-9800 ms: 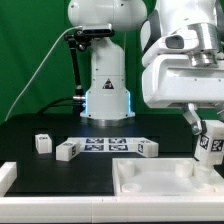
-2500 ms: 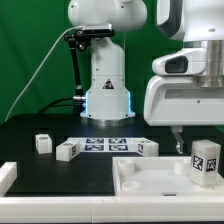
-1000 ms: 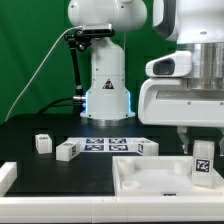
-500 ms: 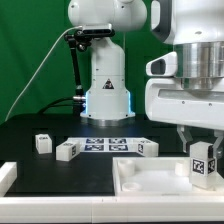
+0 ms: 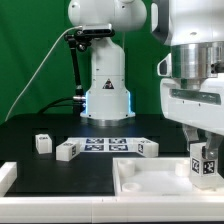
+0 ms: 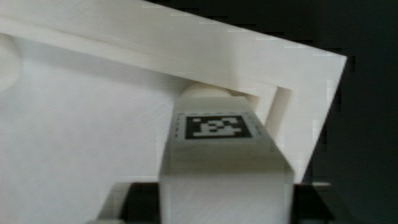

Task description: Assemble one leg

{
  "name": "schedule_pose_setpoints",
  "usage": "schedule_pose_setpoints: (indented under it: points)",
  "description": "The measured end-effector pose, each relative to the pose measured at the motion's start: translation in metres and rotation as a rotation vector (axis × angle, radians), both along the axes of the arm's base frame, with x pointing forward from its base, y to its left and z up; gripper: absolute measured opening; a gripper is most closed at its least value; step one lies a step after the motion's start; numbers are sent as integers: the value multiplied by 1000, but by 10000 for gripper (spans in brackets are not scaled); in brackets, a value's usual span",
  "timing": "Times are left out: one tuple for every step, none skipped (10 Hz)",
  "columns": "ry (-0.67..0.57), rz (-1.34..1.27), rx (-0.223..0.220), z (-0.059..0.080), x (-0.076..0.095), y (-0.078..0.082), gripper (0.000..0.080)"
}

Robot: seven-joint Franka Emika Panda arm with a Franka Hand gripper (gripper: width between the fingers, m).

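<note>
My gripper (image 5: 205, 150) is shut on a leg (image 5: 205, 165), a small white block with a black-and-white tag, held upright at the near right corner of the large white tray (image 5: 150, 175) on the exterior view's right. In the wrist view the leg (image 6: 222, 140) fills the space between my dark fingers (image 6: 134, 200) and its far end meets the tray's raised rim corner (image 6: 294, 90). Three more legs lie on the black table: one (image 5: 43, 144), one (image 5: 67, 150) and one (image 5: 148, 148).
The marker board (image 5: 105, 145) lies on the table between the loose legs. The robot's white base (image 5: 107, 80) stands behind it. A white block (image 5: 6, 177) sits at the front on the exterior view's left.
My gripper has turned about its upright axis and moved slightly down with the leg in it. The leg sits slightly lower at the tray's corner.
</note>
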State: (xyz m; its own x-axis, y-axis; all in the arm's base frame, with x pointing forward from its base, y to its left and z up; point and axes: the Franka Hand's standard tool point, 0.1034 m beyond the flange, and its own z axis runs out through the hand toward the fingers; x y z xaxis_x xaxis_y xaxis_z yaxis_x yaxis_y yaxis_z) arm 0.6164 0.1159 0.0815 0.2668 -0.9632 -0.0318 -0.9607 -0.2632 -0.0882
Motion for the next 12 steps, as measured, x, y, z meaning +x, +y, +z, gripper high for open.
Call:
schedule_pose_setpoints:
  points:
    - [-1, 24, -2, 0, 0, 0, 292]
    - [-3, 80, -6, -1, 0, 0, 448]
    - [-5, 130, -10, -1, 0, 0, 573]
    - [-6, 230, -20, 0, 0, 1, 573]
    - [-14, 370, -30, 0, 1, 1, 634]
    - [-18, 471, -38, -2, 0, 2, 645]
    - [-19, 596, -56, -2, 1, 5, 645]
    - [-14, 701, -73, -1, 1, 8, 648]
    - [-18, 819, -92, -1, 1, 9, 648]
    - [-24, 915, -102, 0, 2, 9, 648]
    - [-27, 1012, -113, 0, 2, 10, 648]
    - [-31, 1135, -122, 0, 3, 7, 648]
